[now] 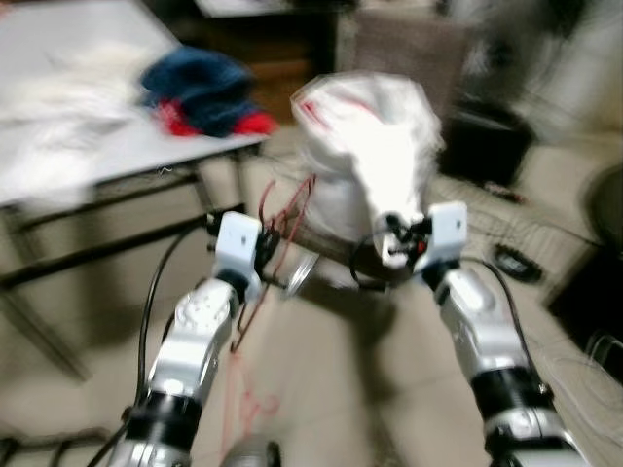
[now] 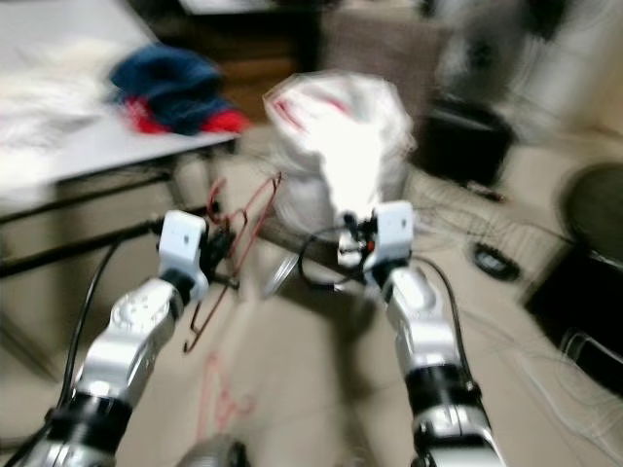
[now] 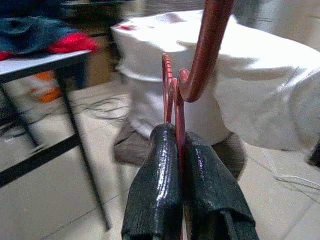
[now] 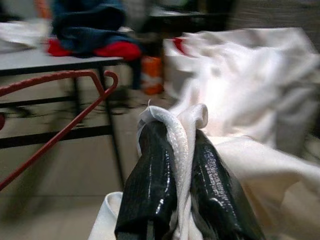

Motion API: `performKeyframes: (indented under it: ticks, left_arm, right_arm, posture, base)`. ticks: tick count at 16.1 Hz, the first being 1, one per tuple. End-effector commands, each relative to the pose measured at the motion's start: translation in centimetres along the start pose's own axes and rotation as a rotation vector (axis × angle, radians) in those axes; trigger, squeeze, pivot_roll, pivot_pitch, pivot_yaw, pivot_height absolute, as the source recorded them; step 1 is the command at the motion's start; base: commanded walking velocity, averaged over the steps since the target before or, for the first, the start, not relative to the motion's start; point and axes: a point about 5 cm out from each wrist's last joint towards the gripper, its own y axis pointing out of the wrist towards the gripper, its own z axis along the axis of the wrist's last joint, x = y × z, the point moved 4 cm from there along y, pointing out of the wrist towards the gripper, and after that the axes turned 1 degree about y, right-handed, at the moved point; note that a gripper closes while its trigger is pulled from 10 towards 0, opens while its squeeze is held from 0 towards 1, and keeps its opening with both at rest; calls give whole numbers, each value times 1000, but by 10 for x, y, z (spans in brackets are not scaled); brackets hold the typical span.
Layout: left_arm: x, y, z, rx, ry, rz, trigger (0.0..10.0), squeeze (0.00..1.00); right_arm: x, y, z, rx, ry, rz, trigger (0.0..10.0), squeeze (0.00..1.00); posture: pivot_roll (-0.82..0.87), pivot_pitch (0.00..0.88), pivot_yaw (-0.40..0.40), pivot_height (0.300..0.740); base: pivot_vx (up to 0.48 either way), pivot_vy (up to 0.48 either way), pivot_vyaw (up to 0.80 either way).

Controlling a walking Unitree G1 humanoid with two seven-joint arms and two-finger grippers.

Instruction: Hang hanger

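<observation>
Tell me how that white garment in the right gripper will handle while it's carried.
The white garment is probably floppy: it bunches and folds where the right gripper pinches it, and the rest drapes loose. It looks light for its bulk, since a small pinch seems to hold it. It could swing against the red hanger that the left gripper holds.

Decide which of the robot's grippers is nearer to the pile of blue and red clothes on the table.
Left. The left gripper, shut on the red hanger, is just below the pile of blue and red clothes; the right gripper, clamping white cloth, sits farther right.
</observation>
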Motion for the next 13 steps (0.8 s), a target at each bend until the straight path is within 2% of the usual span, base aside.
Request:
performKeyframes:
  ticks: [1,8,11,12,13]
  left_arm:
    - [-1,-1,-1,-7,10,4,10000,0]
    - [1,-1,0,16,-26,17,10000,0]
    - [1,-2,0,18,-23,22,10000,0]
    - [0,-3,0,19,-22,24,10000,0]
    - [0,-3,0,21,-21,26,10000,0]
  right_arm:
    - [-4,1,1,10,-2,13,0,0]
    - [-17,3,-1,-4,-27,73,0,0]
    - [-33,2,2,10,-45,132,0,0]
    - [-53,-3,4,29,-67,217,0,0]
    - [-92,-19,2,37,-99,431,0,0]
  posture:
    - [32,0,23,716]
    - [42,0,-5,740]
    - [47,0,-14,740]
    - [47,0,-14,740]
    - [48,0,-16,740]
  base:
    - [0,0,500]
    - [0,0,472]
    - [0,0,463]
    - [0,0,463]
    - [0,0,463]
